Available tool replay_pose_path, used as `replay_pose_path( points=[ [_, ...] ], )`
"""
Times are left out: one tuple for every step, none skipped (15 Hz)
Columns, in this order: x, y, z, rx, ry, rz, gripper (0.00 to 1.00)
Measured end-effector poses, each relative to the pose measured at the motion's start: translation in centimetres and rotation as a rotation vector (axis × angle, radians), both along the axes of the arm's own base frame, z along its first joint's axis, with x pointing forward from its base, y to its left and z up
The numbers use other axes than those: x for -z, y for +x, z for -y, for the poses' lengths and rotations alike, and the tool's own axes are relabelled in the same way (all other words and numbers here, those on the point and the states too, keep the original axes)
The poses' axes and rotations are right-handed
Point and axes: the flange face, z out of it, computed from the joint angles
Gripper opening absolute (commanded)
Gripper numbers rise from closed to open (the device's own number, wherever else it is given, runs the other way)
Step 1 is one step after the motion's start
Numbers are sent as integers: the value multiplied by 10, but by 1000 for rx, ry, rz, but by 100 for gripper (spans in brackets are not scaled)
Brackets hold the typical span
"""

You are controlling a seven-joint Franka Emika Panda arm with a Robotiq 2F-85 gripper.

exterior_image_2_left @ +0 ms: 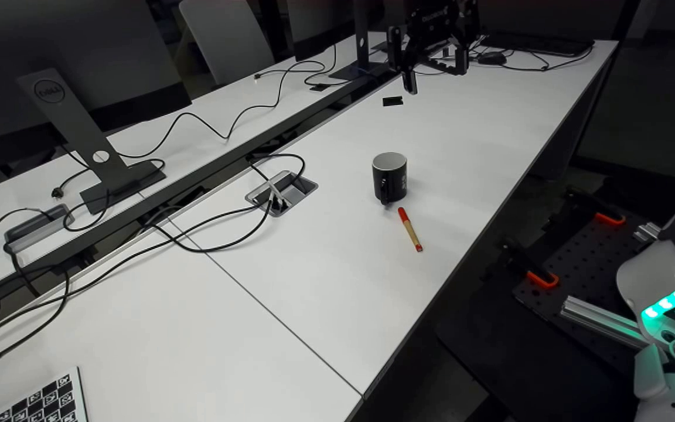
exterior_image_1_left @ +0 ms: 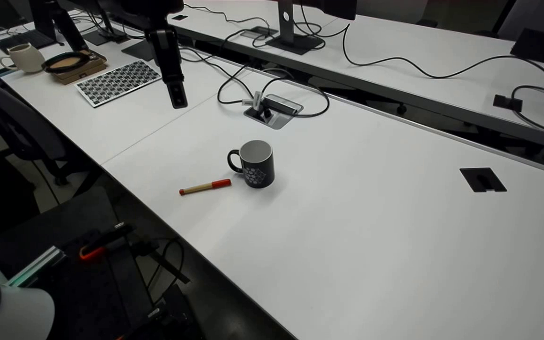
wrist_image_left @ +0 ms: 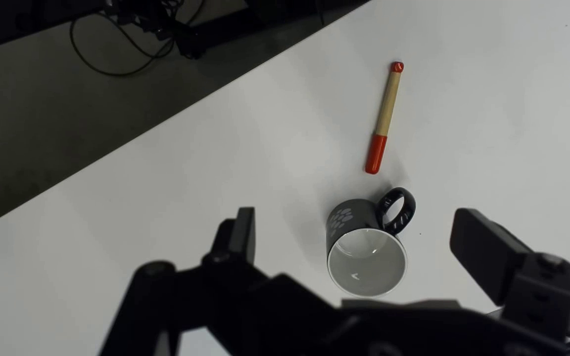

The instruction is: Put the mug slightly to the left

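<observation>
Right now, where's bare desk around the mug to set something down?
Bare: desk between the mug and the flat black plate, the widest patch; a smaller one lies between mug and cabled socket. Crowded: the mug's handle side, where the red-ended stick lies close, and the socket itself.

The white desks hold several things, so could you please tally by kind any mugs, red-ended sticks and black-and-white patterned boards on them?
Mugs: 2 (dark mug, whitish mug)
Red-ended stick: 1
Patterned board: 1
Total: 4
</observation>
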Motion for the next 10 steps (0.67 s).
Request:
replay_pose_path(
  points=[
    [5, 1, 0, 1, 2, -5, 100],
    [10, 3, -1, 3, 4, -7, 100],
    [17, 6, -2, 8, 8, -4, 100],
    [24, 9, -3, 14, 12, 1, 100],
    [32, 12, -5, 22, 16, 9, 100],
    [40, 15, -8, 32, 20, 18, 100],
    [47, 18, -10, 47, 24, 28, 100],
    [55, 21, -14, 62, 27, 36, 100],
    [63, 23, -17, 80, 32, 39, 100],
    [70, 24, -21, 97, 36, 36, 100]
  ],
)
